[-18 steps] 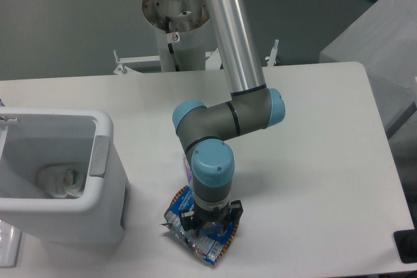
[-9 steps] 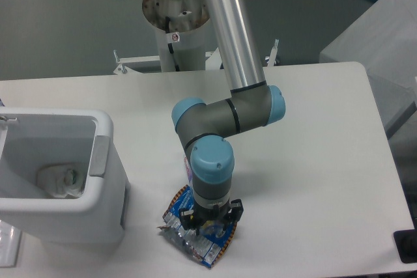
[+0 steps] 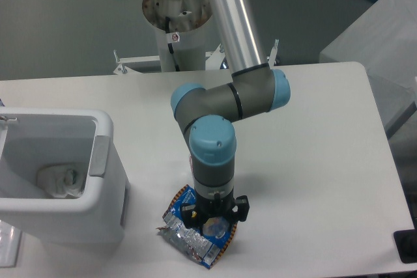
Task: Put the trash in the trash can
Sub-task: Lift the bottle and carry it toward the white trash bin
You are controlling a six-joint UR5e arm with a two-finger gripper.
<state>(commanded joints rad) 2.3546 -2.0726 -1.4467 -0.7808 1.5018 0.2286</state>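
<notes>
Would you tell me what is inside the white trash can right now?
Inside the trash can lies a crumpled white paper wad with a green mark. The near wall hides the rest of the bottom.

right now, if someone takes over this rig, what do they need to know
Gripper: down over the snack bag, wrist pointing down at a slight tilt. Its fingers are in view below the wrist, partly open around the bottle, not the bag.
Snack bag: lying on the table, just right of the bin, not lifted as far as I can see.
Bottle: partly visible between the gripper's fingers, over the snack bag.
Bin: upright at the left edge, with a white paper wad inside.
Done: only the paper wad seen in the bin.
Left: grasp the bag, drop it in the bin, then find and bin the bottle.
</notes>
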